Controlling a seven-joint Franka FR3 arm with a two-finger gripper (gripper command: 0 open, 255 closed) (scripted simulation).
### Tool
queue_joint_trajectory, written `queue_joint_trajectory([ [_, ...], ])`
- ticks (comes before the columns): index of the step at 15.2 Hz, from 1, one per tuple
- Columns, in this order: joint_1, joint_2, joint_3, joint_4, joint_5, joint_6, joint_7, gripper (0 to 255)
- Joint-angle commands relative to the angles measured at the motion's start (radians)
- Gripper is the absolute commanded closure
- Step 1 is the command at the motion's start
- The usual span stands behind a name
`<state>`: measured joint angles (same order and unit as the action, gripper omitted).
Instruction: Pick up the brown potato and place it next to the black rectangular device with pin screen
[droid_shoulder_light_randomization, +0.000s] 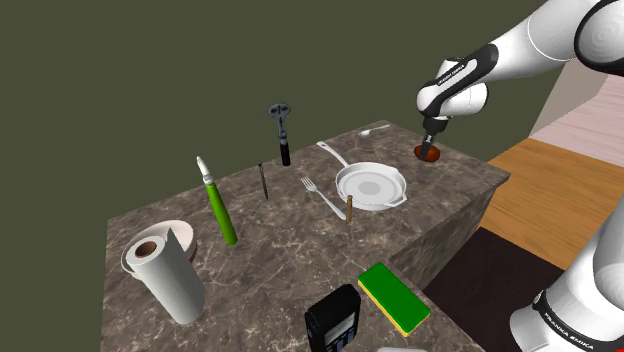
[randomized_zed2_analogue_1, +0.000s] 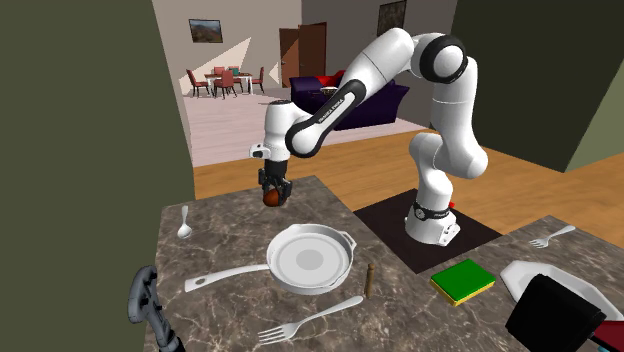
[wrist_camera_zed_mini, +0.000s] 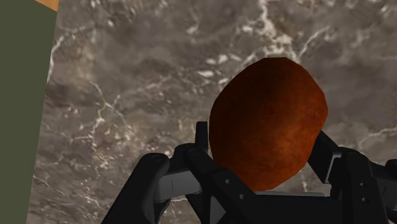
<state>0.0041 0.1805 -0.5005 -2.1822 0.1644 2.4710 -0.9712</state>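
The end effector (droid_shoulder_light_randomization: 429, 143) is clenched on the brown potato (droid_shoulder_light_randomization: 428, 153). In the wrist view both black fingers (wrist_camera_zed_mini: 191, 159) press against the sides of the potato, with grey veined stone showing beneath it. The potato hangs at the far corner of the marble-patterned surface (droid_shoulder_light_randomization: 280, 265), near the shoulder view's upper right. From the second exterior view it seems to sit just clear of the top, though the gap is hard to judge.

The pickup looks done and the carry is what remains. The black rectangular device (droid_shoulder_light_randomization: 333, 320) lies at the opposite end of the surface, at the shoulder view's lower middle, well apart from the end effector. A white frying pan (droid_shoulder_light_randomization: 371, 186) and a fork (droid_shoulder_light_randomization: 320, 195) lie between the two. A green and yellow sponge (droid_shoulder_light_randomization: 393, 297) sits just beside the device on the side nearer the arm's stand.

The move therefore runs back along the length of the surface toward the stand end. The free spot beside the device appears to be on its paper towel roll (droid_shoulder_light_randomization: 165, 272) side, or in the narrow gap by the sponge.
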Motion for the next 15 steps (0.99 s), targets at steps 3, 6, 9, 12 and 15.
queue_joint_trajectory([
  [3,0.0,0.0,0.0,0.0,0.0,0.0,0.0,255],
  [6,0.002,-0.01,-0.003,0.003,-0.009,-0.012,0.006,255],
  [9,0.008,-0.037,-0.009,0.016,-0.033,-0.047,0.024,255],
  [12,0.012,-0.064,-0.014,0.03,-0.056,-0.084,0.04,255],
  [15,0.015,-0.088,-0.018,0.047,-0.076,-0.121,0.054,255],
])
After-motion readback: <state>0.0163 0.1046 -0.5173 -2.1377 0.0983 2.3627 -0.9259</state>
